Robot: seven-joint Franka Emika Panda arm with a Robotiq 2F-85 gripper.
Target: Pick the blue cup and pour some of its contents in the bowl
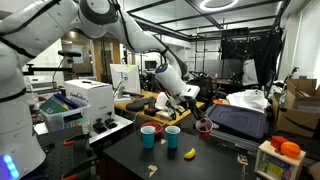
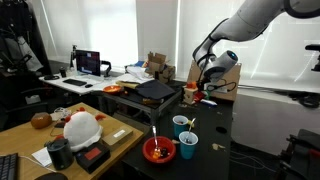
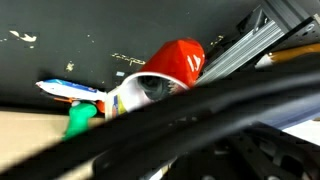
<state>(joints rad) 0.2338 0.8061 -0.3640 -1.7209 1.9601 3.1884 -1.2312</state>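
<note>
The blue cup (image 1: 172, 137) (image 2: 188, 147) stands upright on the black table, in both exterior views. The red bowl (image 1: 157, 127) (image 2: 160, 150) sits close beside it with a thin stick leaning in it. My gripper (image 1: 187, 95) (image 2: 207, 82) hangs in the air above and beyond the cups, well apart from both things, and it is shut on the thin wall of a red cup. In the wrist view dark cables cover the jaws. The red cup, a white tube, a green object and metal rails show there against a dark surface.
A second, teal cup (image 1: 149, 135) (image 2: 181, 124) stands next to the blue one. A banana (image 1: 190, 152) lies near the table's front. A dark case (image 1: 238, 118) (image 2: 158, 90), a printer (image 1: 88, 97) and cluttered benches surround the table.
</note>
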